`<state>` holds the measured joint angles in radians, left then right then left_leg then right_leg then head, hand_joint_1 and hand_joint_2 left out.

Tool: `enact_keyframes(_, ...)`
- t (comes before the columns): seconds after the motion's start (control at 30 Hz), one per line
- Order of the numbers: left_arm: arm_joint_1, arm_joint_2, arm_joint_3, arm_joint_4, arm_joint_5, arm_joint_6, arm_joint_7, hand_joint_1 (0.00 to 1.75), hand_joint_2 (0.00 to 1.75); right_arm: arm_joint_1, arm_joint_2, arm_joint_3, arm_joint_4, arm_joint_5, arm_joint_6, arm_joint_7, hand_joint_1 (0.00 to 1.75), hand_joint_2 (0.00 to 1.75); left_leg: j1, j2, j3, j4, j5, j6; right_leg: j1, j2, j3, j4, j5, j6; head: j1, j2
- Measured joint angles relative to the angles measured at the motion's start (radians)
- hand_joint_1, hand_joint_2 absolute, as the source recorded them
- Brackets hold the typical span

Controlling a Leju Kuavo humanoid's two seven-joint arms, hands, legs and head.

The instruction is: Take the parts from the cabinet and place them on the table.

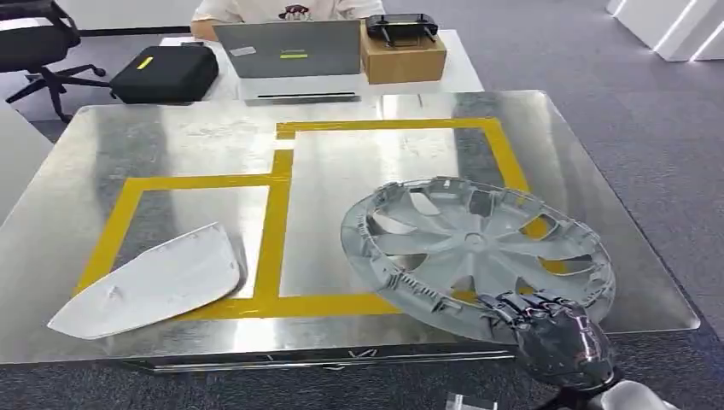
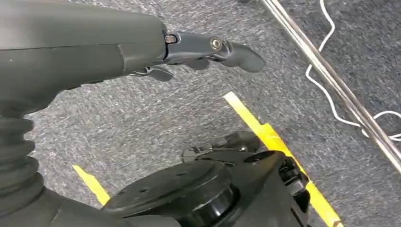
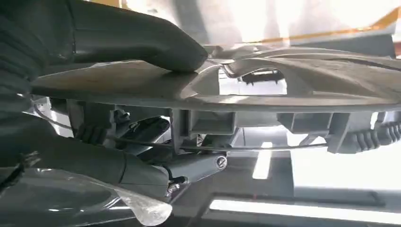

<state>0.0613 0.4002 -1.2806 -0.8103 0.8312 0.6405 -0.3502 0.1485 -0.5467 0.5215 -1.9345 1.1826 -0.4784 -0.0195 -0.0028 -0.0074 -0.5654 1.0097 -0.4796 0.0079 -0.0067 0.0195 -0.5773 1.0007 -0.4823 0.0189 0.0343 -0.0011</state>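
Wheel cover, silver, multi-spoke, sits tilted over the table's near right corner area, far rim still off the metal top, near rim raised and overhanging the front edge. Right hand grips that near rim: dark fingers curled over the top face, and in the right wrist view the thumb presses on one face of the wheel cover with the fingers clamped against the clip side, so it's a pinch on the rim. No readable logo on the cover's centre cap.

White panel, curved and pointed at one end, lies flat near the table's front left corner, inside the left yellow tape box, tip poking past the tape line. Cover overlaps the right tape box.

Left hand hangs over grey carpet, holding nothing, fingers loosely extended, slightly apart.

Beyond the table's far edge: grey laptop with a small yellow-green mark on the lid, text too small to read; cardboard box with a black controller on top; black case with a yellow label, unreadable; a person seated behind the laptop; black office chair at far left.
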Motion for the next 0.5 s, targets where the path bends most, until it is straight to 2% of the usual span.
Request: enact_keyframes(0.5,0.015,0.021,0.002,-0.035,0.023,0.038,0.037,0.0,1.75,0.036,0.009,-0.006,0.002,-0.003,0.017,-0.001,1.75,1.75,0.0,0.0,0.0,0.0,0.0,0.0,0.0,0.0,0.0,0.0,0.0,0.0,0.0,0.0)
